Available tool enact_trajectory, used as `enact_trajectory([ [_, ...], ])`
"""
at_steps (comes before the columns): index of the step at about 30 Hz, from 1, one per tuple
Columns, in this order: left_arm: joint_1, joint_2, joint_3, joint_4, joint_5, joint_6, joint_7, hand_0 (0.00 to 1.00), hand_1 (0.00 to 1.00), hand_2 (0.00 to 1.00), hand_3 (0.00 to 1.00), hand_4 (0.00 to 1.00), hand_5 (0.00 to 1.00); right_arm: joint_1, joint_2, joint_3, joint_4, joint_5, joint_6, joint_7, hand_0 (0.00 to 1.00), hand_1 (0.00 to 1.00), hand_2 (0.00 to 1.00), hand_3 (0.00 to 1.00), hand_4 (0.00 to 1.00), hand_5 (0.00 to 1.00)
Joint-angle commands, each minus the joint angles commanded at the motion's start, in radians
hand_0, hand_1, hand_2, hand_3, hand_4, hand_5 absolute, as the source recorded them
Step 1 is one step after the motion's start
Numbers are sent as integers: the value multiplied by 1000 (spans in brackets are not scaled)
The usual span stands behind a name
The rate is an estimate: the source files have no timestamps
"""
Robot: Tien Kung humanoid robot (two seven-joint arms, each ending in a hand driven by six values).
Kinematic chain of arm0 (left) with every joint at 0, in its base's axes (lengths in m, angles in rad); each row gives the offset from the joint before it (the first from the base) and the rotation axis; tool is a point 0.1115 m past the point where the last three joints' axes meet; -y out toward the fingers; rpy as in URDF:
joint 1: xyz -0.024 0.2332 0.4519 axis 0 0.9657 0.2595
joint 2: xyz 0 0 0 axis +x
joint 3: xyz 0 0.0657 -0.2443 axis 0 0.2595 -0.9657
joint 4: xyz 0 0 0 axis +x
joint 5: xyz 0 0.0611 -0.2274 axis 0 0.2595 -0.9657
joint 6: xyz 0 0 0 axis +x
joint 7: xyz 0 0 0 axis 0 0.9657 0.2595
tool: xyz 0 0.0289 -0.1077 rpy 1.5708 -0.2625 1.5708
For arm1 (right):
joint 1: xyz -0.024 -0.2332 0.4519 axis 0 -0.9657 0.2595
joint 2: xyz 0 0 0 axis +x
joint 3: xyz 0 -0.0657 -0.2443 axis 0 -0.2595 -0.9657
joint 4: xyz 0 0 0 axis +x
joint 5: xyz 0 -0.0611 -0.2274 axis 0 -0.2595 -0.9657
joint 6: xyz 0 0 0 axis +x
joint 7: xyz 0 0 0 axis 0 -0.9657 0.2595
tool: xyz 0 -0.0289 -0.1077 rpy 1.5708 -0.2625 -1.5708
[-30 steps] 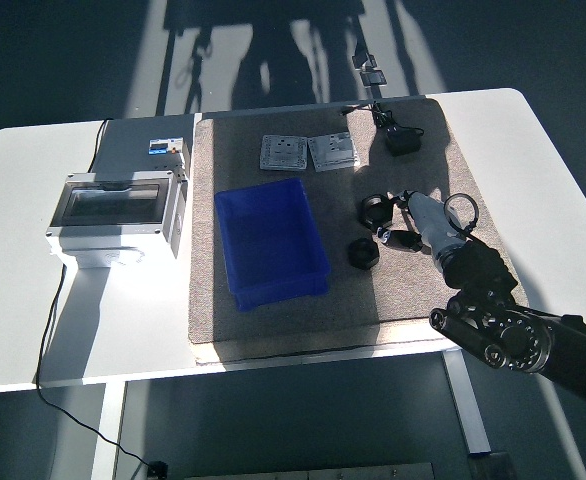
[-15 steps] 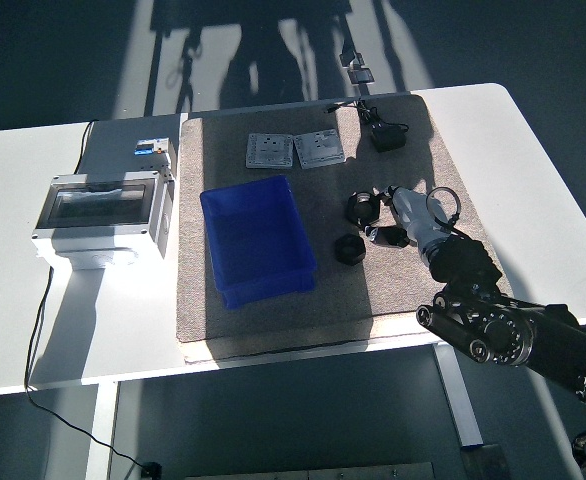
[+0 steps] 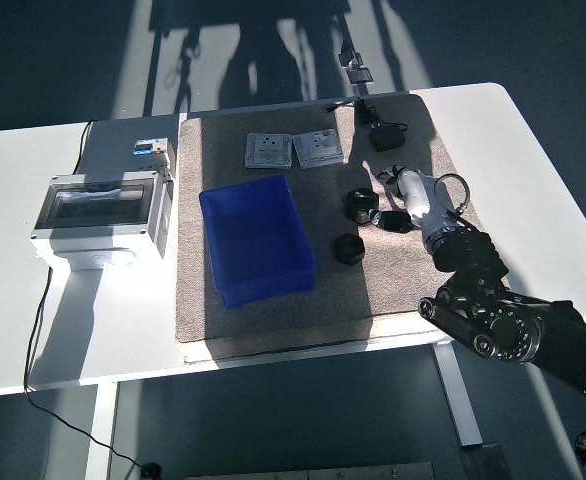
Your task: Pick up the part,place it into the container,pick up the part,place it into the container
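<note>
Head view: my right hand is out over the mat, fingers open near a small black part w/ a second part touching just left of it. No grip on it yet. Third part sits left & nearer me. Blue container is well left of the hand, empty. Judgement: pinch it first, lift straight up w/o nudging the neighbour, then swing left over the rim.

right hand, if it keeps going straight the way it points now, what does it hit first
The right hand points up-left across the mat. The black part just ahead of its fingertips looks first in line, though height over the mat is unclear.
</note>
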Motion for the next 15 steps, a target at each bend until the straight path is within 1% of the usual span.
enact_trajectory([
  [2, 0, 0, 0, 0, 0, 0, 0, 713, 616, 501, 655, 810, 959, 2, -1, 2, 14, -8, 5, 3, 771, 629, 728, 752, 689, 302],
  [4, 0, 1, -1, 0, 0, 1, 0, 713, 616, 501, 655, 810, 959, 5, 5, -4, 20, -18, 27, 9, 771, 629, 728, 752, 689, 302],
  [5, 0, 1, -2, 0, 0, 1, 0, 713, 615, 502, 656, 808, 959, 5, 8, -6, 21, -21, 34, 10, 802, 705, 775, 780, 711, 299],
  [10, -2, 3, -3, 0, -1, 1, -1, 713, 615, 502, 656, 808, 959, 6, 20, -25, 32, -94, 85, -1, 802, 705, 775, 780, 711, 299],
  [11, -2, 3, -3, 0, -2, 1, -2, 712, 615, 502, 656, 806, 959, 7, 20, -27, 33, -110, 95, -6, 840, 748, 795, 765, 723, 301],
  [15, -4, 4, -3, 0, -4, 2, -4, 712, 615, 502, 656, 806, 959, 8, 23, -28, 33, -175, 126, -28, 840, 748, 795, 765, 723, 301],
])
